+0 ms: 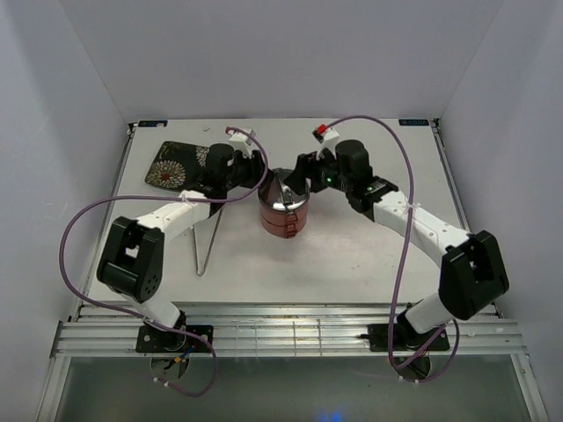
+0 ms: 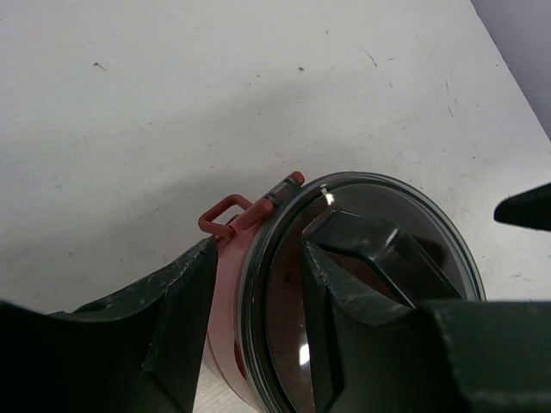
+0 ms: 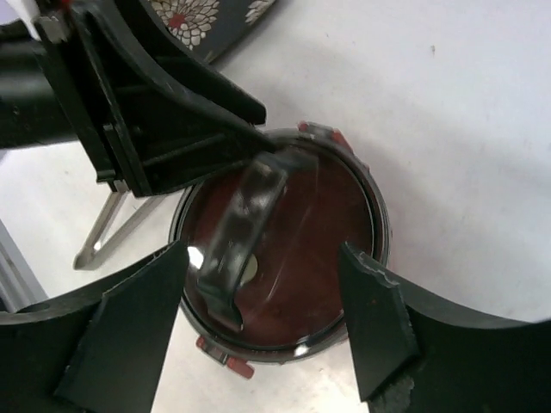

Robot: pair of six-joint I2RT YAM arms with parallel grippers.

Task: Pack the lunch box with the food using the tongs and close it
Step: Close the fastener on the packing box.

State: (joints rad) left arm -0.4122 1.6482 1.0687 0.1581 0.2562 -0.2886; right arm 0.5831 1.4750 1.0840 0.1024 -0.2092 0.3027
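Observation:
The lunch box (image 1: 283, 214) stands mid-table, two dark-red bowls stacked with the grey top lid (image 3: 318, 232) on and its folding handle (image 3: 239, 225) standing up. No food shows. My left gripper (image 2: 258, 249) is open and straddles the lid's rim: the outer finger (image 2: 185, 318) rests against the red wall (image 2: 225, 288) and the inner finger (image 2: 331, 318) lies over the lid. My right gripper (image 3: 263, 254) hangs open just above the lid, empty, one finger at each side. The tongs (image 1: 209, 236) lie flat on the table left of the box.
A dark patterned square plate (image 1: 173, 163) sits at the back left, behind the left arm. Both grippers (image 1: 257, 180) (image 1: 297, 183) crowd over the box from opposite sides. White walls enclose the table on three sides.

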